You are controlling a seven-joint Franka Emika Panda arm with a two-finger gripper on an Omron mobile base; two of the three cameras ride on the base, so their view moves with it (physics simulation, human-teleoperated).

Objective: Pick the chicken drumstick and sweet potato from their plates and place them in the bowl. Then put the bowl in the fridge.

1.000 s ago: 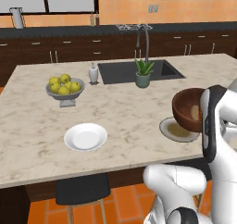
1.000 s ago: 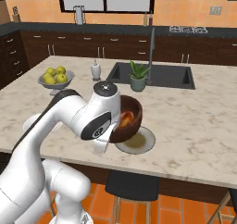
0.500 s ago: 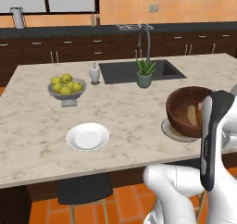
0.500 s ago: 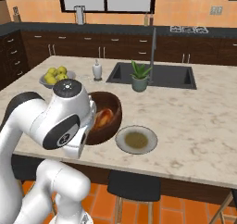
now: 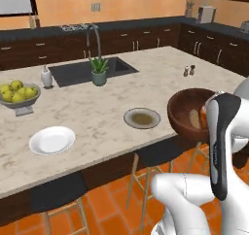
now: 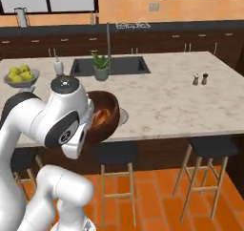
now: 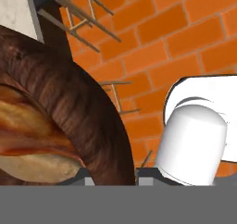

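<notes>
Wooden bowl (image 5: pixel 187 112): carried clear of the island counter (image 5: pixel 97 112) beyond its edge, gripper (image 7: pixel 111 174) pinched shut on the rim; drumstick (image 6: pixel 101 116) and sweet potato (image 5: pixel 195 118) inside, ready for fridge transfer.

Beside the sink (image 5: pixel 87 70) there was one potted plant (image 5: pixel 99 70) and one small white bottle (image 5: pixel 46 77). Left of the sink stood one grey pedestal bowl (image 5: pixel 19 99) holding about five yellow-green apples (image 5: pixel 17 91). Nearer than the sink lay two plates: one white plate (image 5: pixel 51 140) and one grey-green plate (image 5: pixel 141 118). Right of the sink stood two small shakers (image 5: pixel 189 70). One wooden bowl (image 5: pixel 187 113) hung off the counter edge, holding two pieces of food. Three stools (image 6: pixel 205 151) stood under that edge.
</notes>
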